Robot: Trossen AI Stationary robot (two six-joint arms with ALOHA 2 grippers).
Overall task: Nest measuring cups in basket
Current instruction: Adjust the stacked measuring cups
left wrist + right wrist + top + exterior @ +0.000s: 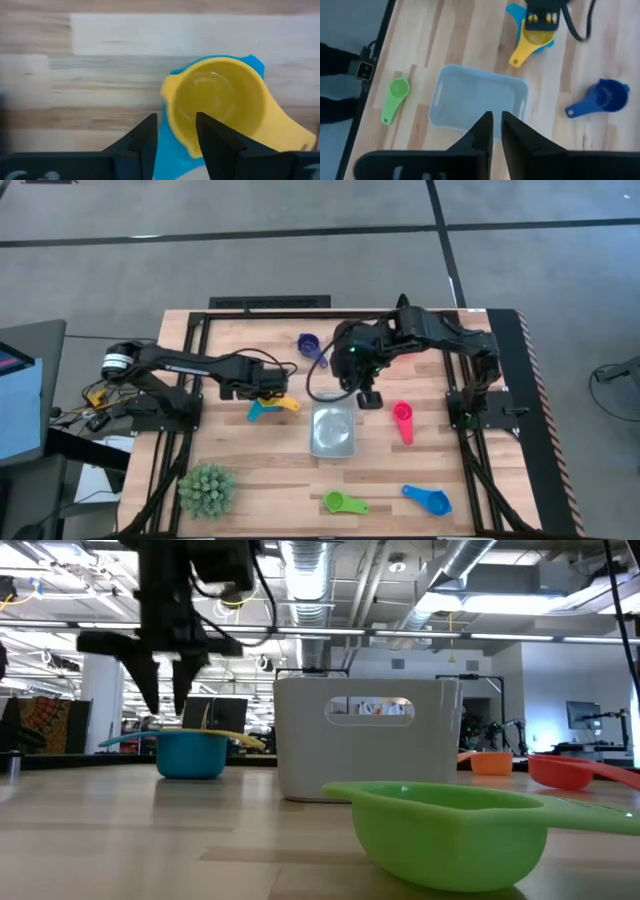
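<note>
Yellow cup (220,100) sits nested in the teal cup (162,155) left of the basket (333,430); left gripper (175,135) jaws narrowly apart over its rim, right gripper (496,131) jaws nearly closed, empty.

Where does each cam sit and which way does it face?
High: overhead, down at a slant; both arms, basket mid-table.
Low: table height, level across; green cup nearest, left hand above teal cup.
Left wrist: down past its own fingers onto yellow cup.
Right wrist: down past its fingers; basket.
Shared: basket, high and right wrist.
</note>
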